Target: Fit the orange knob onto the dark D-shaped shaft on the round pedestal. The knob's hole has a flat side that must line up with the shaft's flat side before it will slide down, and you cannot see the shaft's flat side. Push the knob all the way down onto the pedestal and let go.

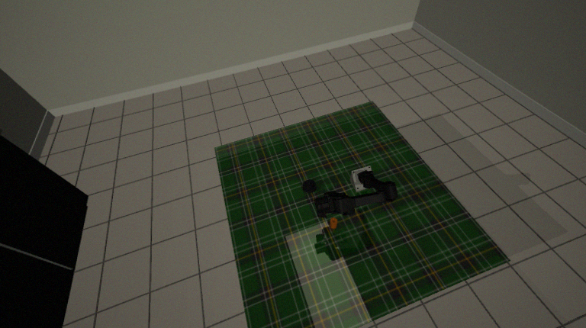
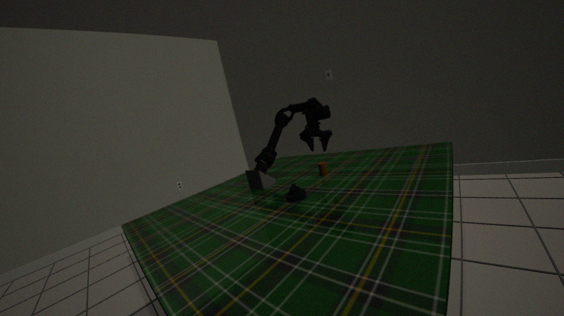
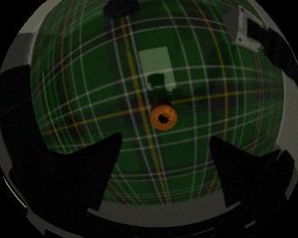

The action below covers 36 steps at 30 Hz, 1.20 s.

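Note:
The orange knob [image 1: 333, 222] [image 2: 322, 168] [image 3: 164, 118] stands upright on the green plaid mat [image 1: 410, 220] [image 2: 333, 250] [image 3: 76, 86], its hole facing up in the wrist view. My gripper [image 2: 316, 143] [image 3: 168, 140] [image 1: 321, 207] is open and empty, hanging well above the knob with its fingers pointing down. The dark round pedestal with its shaft [image 1: 308, 186] [image 2: 295, 193] [image 3: 120, 6] sits apart from the knob, nearer the arm's base.
The arm's grey base plate [image 1: 359, 176] [image 2: 258, 179] [image 3: 244, 27] stands on the mat. A pale lit rectangle [image 1: 328, 281] lies on the mat's front part. A dark cabinet [image 1: 30, 238] stands at the left on the tiled floor.

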Motion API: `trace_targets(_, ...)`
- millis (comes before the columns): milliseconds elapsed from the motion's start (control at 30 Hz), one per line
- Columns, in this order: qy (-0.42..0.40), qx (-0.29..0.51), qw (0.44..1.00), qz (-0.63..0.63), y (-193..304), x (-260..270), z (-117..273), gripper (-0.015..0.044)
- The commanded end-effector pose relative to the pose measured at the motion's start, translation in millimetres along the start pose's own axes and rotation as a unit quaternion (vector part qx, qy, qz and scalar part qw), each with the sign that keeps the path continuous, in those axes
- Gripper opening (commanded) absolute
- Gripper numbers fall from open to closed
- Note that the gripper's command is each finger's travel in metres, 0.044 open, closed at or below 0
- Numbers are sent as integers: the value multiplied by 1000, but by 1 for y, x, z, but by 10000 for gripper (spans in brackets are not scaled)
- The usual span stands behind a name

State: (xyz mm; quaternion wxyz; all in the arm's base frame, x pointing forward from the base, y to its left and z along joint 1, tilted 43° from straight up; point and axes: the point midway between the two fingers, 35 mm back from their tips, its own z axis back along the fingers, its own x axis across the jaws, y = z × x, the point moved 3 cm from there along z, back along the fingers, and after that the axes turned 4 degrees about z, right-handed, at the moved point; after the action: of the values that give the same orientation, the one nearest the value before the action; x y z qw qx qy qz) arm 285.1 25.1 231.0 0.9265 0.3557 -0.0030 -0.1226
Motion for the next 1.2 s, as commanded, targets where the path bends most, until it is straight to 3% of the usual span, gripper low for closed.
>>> trace_targets(0, -5, 12, 1000, 5, 0, -1, 2, 440)
trace_targets(167, -5, 12, 999, 37, 0, -1, 2, 440)
trace_targets(367, -9, 10, 949, 315, 0, -1, 2, 440)
trace_targets(533, -11, 8, 845, 535, 0, -1, 1, 440)
trace_targets(733, -12, 4, 665, 747, 0, -1, 1, 440)
trace_targets(867, -13, 3, 600, 800, 0, -1, 1, 440)
trace_targets(1167, -13, 3, 599, 801, 0, -1, 1, 440)
